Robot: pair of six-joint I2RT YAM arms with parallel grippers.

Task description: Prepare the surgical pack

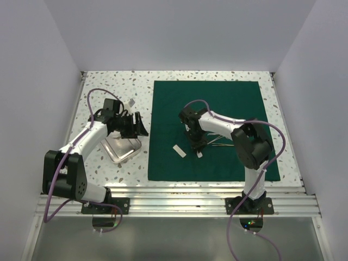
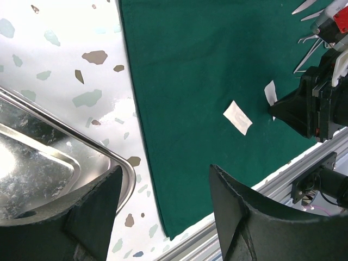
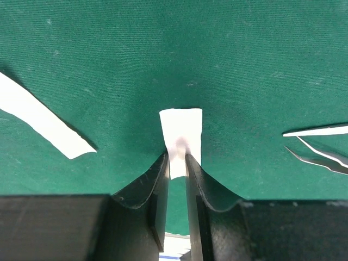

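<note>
Under the narrow fingers of the right gripper (image 3: pixel 176 159), a small white gauze pad (image 3: pixel 180 128) lay on the cloth, not yet pinched. The jaws stood almost together over the gauze, not yet squeezing it. The gripper pointed down at the near middle of the dark green drape (image 1: pixel 217 103), which lay spread flat over the right part of the table (image 1: pixel 109 87). A second gauze pad (image 1: pixel 179 151) rested flat on the drape just to the left, apart from the fingers. To the right, thin steel instruments (image 1: pixel 220 142) lay on the cloth, partly hidden under the right arm.

Off the drape, the left gripper (image 2: pixel 166 174) hung with its fingers wide apart and nothing between them, over the right-hand corner of the metal tray (image 2: pixel 81 138). That tray sat on the speckled table near the drape's left edge, with a strip of tabletop showing between them.
</note>
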